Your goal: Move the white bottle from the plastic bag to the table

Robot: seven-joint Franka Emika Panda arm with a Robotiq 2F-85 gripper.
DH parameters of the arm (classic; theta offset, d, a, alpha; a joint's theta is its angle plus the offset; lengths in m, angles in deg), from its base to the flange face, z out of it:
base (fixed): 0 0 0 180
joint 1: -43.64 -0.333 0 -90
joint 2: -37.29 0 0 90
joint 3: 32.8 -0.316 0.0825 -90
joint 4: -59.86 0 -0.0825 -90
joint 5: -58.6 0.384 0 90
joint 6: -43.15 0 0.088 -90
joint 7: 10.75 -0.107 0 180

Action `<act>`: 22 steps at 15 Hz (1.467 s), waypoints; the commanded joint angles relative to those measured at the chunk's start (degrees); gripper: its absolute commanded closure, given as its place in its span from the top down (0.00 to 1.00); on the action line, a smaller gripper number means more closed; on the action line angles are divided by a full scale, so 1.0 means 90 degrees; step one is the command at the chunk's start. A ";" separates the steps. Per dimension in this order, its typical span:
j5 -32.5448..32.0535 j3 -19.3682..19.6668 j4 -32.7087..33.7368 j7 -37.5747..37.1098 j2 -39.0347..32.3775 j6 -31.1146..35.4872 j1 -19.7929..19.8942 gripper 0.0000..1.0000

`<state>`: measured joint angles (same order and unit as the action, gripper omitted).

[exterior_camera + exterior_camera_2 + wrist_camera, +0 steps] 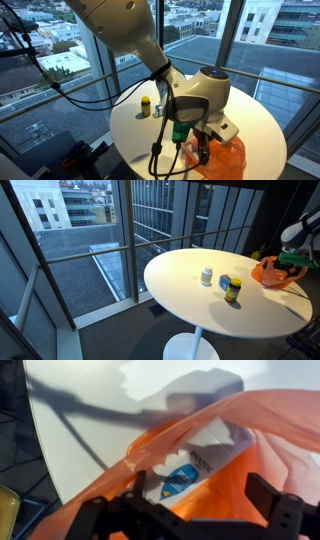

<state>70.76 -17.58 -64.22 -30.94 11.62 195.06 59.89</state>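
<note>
A white Pantene bottle [195,465] with a blue label lies inside the orange plastic bag [255,430], seen through the bag's opening in the wrist view. The bag lies at the edge of the round white table in both exterior views [228,160] [270,274]. My gripper [200,498] is open and hovers just above the bag's opening, with one finger on each side of the bottle and nothing between them. In an exterior view the gripper [205,146] hangs at the bag's near side. The bottle is hidden in both exterior views.
The table [190,305] stands by large windows on a single pedestal. A small white jar [207,276] and a yellow-and-brown bottle [232,288] stand near its middle. The yellow bottle [146,107] also shows across the table in an exterior view. Cables hang from the arm [160,70].
</note>
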 commanded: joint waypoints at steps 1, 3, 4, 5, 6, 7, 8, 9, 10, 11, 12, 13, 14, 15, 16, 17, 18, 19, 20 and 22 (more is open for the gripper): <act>0.0110 0.0086 0.0070 -0.0178 0.0035 -0.0302 -0.0058 1.00; 0.0118 0.0093 0.0081 -0.0235 0.0023 -0.0365 -0.0057 1.00; 0.0128 0.0087 0.0096 -0.0243 0.0002 -0.0369 -0.0051 1.00; 0.0132 0.0080 0.0107 -0.0236 -0.0019 -0.0354 -0.0047 1.00; 0.0124 0.0078 0.0135 -0.0240 -0.0053 -0.0376 -0.0049 1.00; 0.0131 0.0062 0.0141 -0.0211 -0.0072 -0.0329 -0.0042 1.00; 0.0136 0.0047 0.0147 -0.0179 -0.0092 -0.0294 -0.0036 1.00; 0.0141 0.0036 0.0149 -0.0160 -0.0104 -0.0263 -0.0034 1.00; 0.0137 0.0035 0.0154 -0.0153 -0.0122 -0.0228 -0.0038 1.00; 0.0133 0.0035 0.0163 -0.0153 -0.0138 -0.0223 -0.0040 1.00; 0.0130 0.0037 0.0177 -0.0155 -0.0158 -0.0214 -0.0044 1.00; 0.0126 0.0039 0.0190 -0.0157 -0.0174 -0.0208 -0.0048 1.00; 0.0121 0.0043 0.0207 -0.0160 -0.0195 -0.0205 -0.0051 1.00; 0.0119 0.0044 0.0227 -0.0162 -0.0219 -0.0204 -0.0053 1.00; 0.0119 0.0044 0.0244 -0.0159 -0.0239 -0.0203 -0.0052 1.00; 0.0115 0.0046 0.0261 -0.0160 -0.0258 -0.0202 -0.0054 1.00; 0.0112 0.0048 0.0279 -0.0161 -0.0273 -0.0199 -0.0056 1.00; 0.0112 0.0048 0.0293 -0.0159 -0.0280 -0.0201 -0.0054 0.96; 0.0109 0.0052 0.0299 -0.0160 -0.0273 -0.0202 -0.0056 0.73; 0.0106 0.0053 0.0295 -0.0144 -0.0232 -0.0205 -0.0053 0.69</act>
<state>70.76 -17.33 -62.79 -32.21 9.81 193.39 59.63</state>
